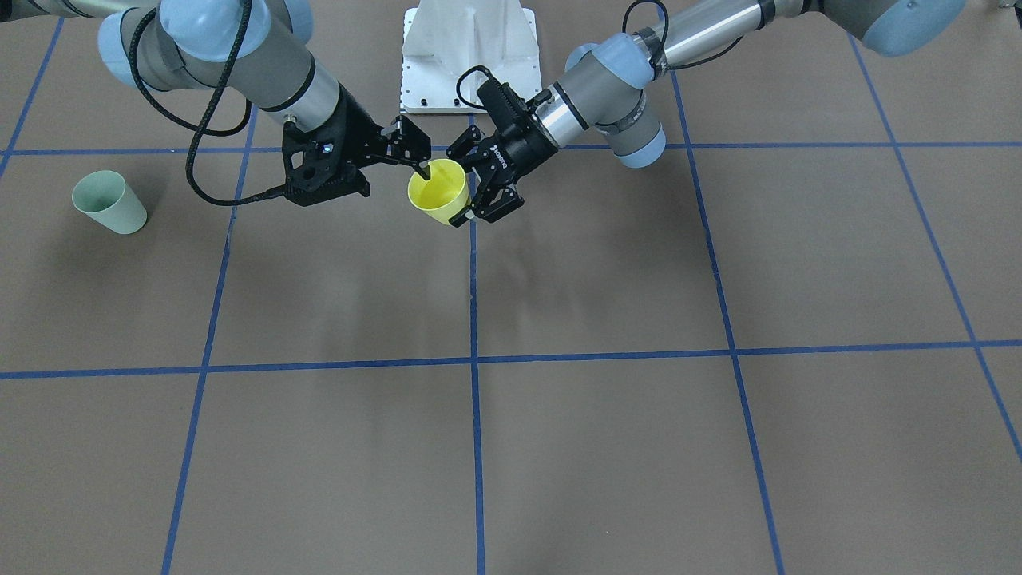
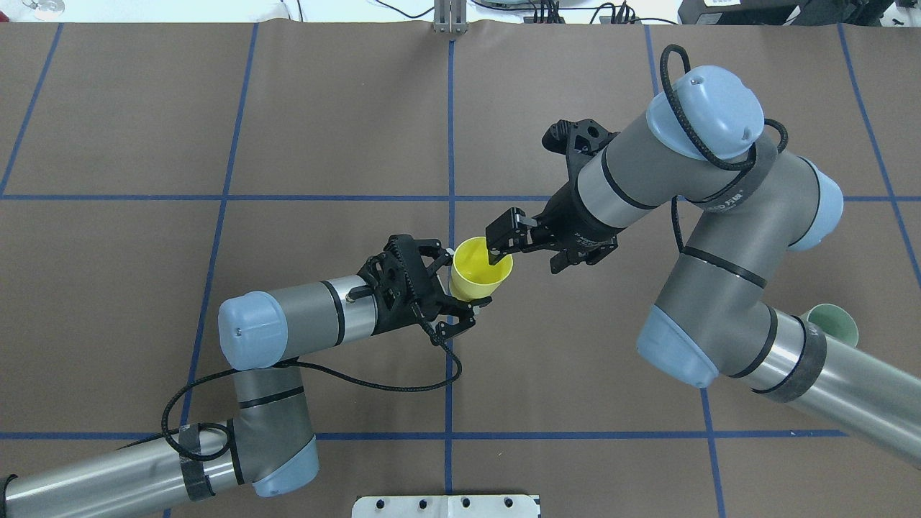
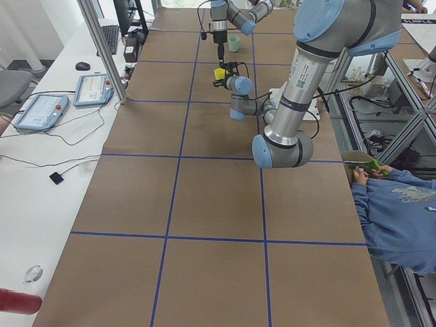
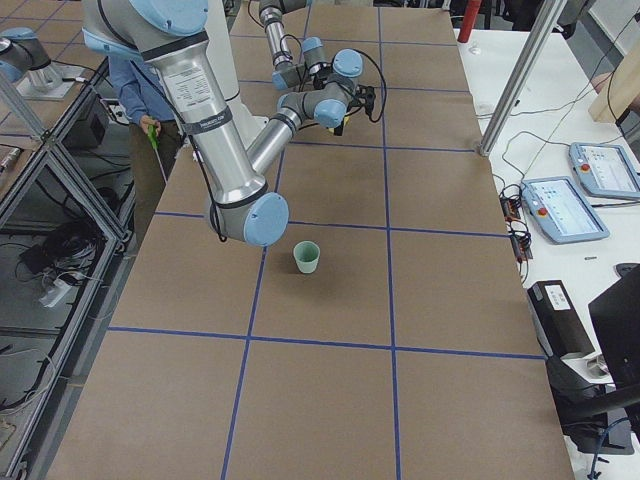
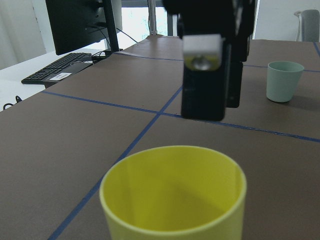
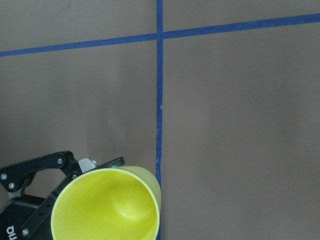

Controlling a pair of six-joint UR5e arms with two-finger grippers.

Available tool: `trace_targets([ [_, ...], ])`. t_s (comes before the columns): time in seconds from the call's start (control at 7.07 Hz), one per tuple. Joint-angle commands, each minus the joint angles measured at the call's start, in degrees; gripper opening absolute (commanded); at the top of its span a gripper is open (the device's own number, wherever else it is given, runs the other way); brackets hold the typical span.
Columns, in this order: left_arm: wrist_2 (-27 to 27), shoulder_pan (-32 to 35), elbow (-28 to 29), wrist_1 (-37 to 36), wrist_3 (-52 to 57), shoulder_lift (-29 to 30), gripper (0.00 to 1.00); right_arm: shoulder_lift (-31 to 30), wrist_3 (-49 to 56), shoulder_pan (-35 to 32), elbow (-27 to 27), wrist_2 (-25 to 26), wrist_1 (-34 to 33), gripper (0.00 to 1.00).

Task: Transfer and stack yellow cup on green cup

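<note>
A brown tabletop [image 1: 599,447] crossed by blue tape [image 1: 474,319] carries the scene. Over its middle the left pincer [image 1: 467,188], the white lettering [image 1: 496,156] on it too small to read, is clamped around the yellow cup [image 1: 437,193], mouth up in the air. The right pincer [image 1: 421,168] dips into the rim, its grip impossible to judge. The green cup [image 1: 108,201] stands well apart on the robot's right.

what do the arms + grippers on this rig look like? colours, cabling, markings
The left arm and right arm: silver-grey tubes, pale blue joint caps, a black cable looped along each. The left gripper and right gripper: black two-finger linkage types, with white lettering on the left's body.
</note>
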State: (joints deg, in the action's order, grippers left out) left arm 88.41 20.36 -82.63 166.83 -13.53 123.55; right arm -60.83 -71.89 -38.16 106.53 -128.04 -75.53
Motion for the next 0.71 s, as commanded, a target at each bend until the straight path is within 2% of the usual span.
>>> trace_targets([
  [0.0, 0.01, -0.49, -0.07, 1.48, 0.0, -0.06, 0.0, 0.01, 0.08, 0.45, -0.09, 0.24, 0.03, 1.0],
  [0.42, -0.08, -0.67, -0.42, 2.01, 0.0, 0.46, 0.0, -0.08, 0.09, 1.76, -0.1, 0.24, 0.03, 0.98],
  [0.57, -0.08, -0.67, -0.42, 2.01, 0.0, 0.55, 0.0, 0.0, -0.52, 2.2, -0.01, 0.24, 0.12, 0.84],
])
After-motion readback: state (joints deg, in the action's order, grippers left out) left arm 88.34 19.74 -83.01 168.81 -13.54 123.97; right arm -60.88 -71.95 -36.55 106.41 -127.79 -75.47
